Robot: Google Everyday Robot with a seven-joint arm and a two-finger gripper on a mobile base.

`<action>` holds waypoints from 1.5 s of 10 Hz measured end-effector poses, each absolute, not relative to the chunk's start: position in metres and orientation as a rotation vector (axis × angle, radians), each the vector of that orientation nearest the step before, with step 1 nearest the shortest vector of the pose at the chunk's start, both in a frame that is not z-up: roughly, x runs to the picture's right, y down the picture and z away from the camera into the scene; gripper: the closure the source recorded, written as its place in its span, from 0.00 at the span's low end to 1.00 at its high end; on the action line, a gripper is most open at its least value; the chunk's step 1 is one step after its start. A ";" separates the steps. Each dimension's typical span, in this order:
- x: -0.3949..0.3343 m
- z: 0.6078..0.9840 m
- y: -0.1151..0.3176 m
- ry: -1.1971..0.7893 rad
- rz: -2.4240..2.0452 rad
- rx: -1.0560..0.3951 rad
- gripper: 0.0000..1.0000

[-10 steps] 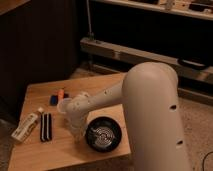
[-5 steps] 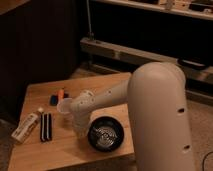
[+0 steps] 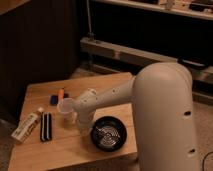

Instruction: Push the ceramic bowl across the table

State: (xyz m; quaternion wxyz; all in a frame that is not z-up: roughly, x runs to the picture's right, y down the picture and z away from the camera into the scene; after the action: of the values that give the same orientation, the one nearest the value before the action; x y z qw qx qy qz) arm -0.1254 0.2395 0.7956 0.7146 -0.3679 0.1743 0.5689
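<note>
On plank table (image 3: 47,150), closed empty claw (image 3: 82,129) beside round black spiral-ringed ceramic bowl (image 3: 108,133).

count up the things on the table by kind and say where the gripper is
ceramic bowl: 1
translucent cup: 1
white bottle lying flat: 1
black flat item with a pale stripe: 1
small orange item: 1
small dark blue item: 1
total: 6
gripper: shut, low over the table, between cup and bowl

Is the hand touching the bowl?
Cannot tell: the camera view shows the hand low at the rim of the bowl, with no plain gap or contact.
</note>
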 end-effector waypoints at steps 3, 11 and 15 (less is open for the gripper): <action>-0.109 0.799 0.241 0.410 1.277 -0.801 1.00; -0.066 0.804 0.251 0.457 1.322 -0.785 1.00; -0.045 0.802 0.246 0.450 1.349 -0.767 1.00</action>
State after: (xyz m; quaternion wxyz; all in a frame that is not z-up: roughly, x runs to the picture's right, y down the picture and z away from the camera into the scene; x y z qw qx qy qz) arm -0.0446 0.2463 0.8021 0.6911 -0.3431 0.2012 0.6035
